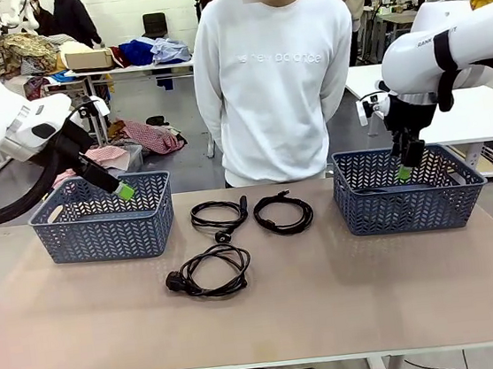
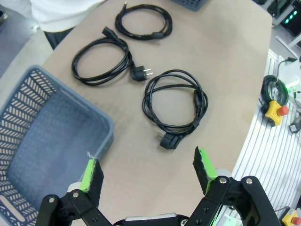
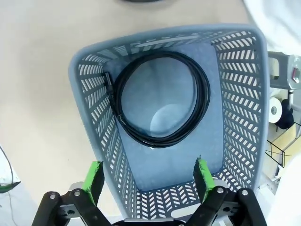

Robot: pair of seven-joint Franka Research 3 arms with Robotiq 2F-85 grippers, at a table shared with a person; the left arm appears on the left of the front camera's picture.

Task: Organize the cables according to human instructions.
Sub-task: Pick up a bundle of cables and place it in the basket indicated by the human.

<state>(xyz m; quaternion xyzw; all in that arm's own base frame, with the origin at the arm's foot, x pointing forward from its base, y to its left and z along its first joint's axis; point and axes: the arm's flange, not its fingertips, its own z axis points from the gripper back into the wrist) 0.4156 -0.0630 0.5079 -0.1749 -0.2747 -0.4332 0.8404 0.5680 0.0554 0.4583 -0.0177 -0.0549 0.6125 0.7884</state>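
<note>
The left gripper (image 2: 146, 160) has its two green fingers (image 2: 91, 174) spread wide, and nothing is between them. Just past the fingertips, on the table (image 2: 221, 70), lies the nearest cable (image 2: 175, 106). It is a black loop, and its plug points back at the fingers. A bit farther out lies the second cable (image 2: 101, 61), with its plug close to the nearest loop. Past that one lies the third cable (image 2: 143, 21). Off to the side of one finger sits the left basket (image 2: 28, 141), and that fingertip is over its corner.

The right gripper (image 3: 148, 165) is wide open too and holds nothing. It hangs over the right basket (image 3: 89, 117). The fourth cable (image 3: 160, 101) lies flat on the basket floor, straight ahead of the fingertips, curled in a round loop. It is apart from both fingers.

A person (image 1: 275, 83) in a white top stands at the far side of the table.
</note>
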